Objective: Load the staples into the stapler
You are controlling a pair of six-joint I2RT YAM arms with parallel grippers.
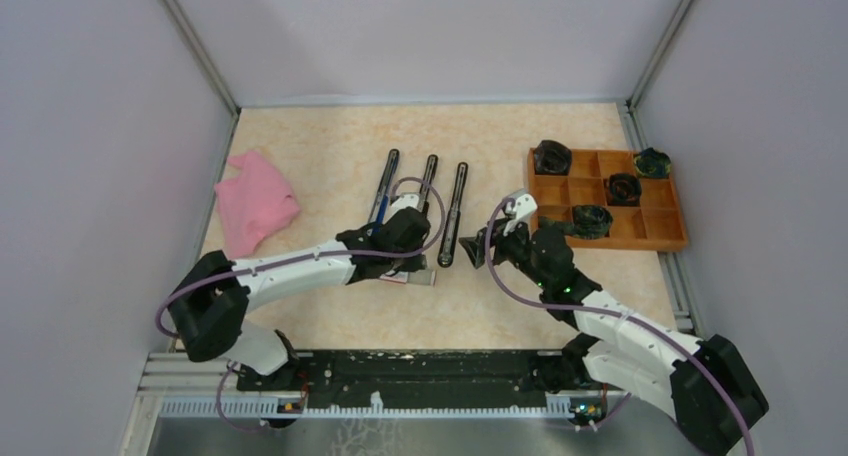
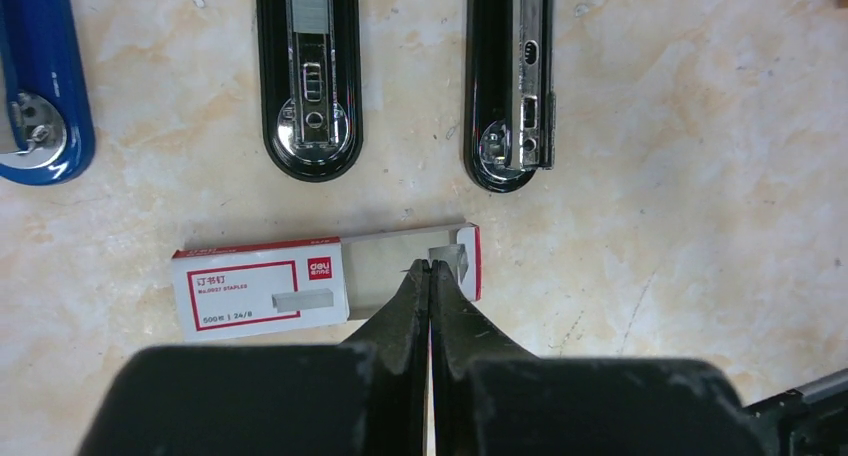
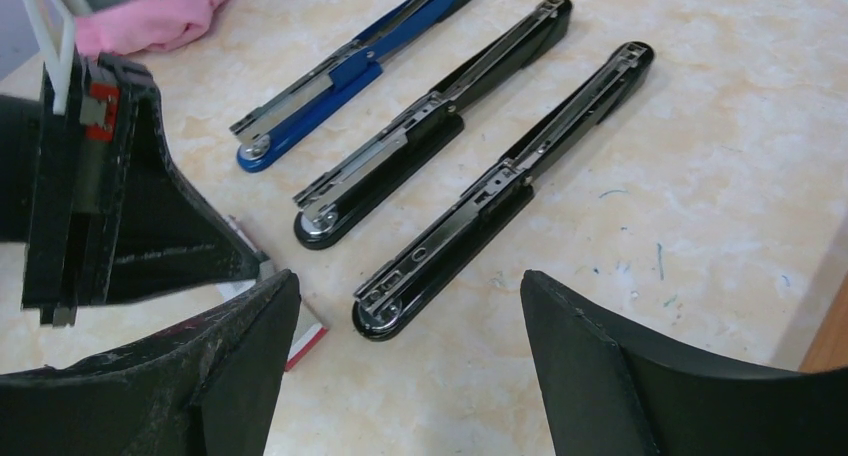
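White, red-printed box of staples (image 2: 265, 294) lies just near of three opened staplers (image 2: 510, 76), tray slid out rightward. Left gripper (image 2: 430, 268) is pinched together at the grey strip (image 2: 449, 259); whether it grips is unclear. Right gripper (image 3: 407, 281) gapes wide, empty. Extraction looks underway; loading remains.

The tabletop (image 2: 700, 176) is showing a smooth, marble-patterned finish. The middle black stapler (image 2: 308, 76) and the rightmost black stapler (image 2: 510, 76) are gleaming in glossy plastic around chromed metal rails; the blue stapler (image 2: 40, 86) is shining likewise. The staple box (image 2: 260, 286) is looking like matt white card. The pink cloth (image 1: 255, 201) is lying soft, the tray (image 1: 660, 226) is looking wooden, and the right gripper (image 3: 408, 276) is showing matt black plastic.
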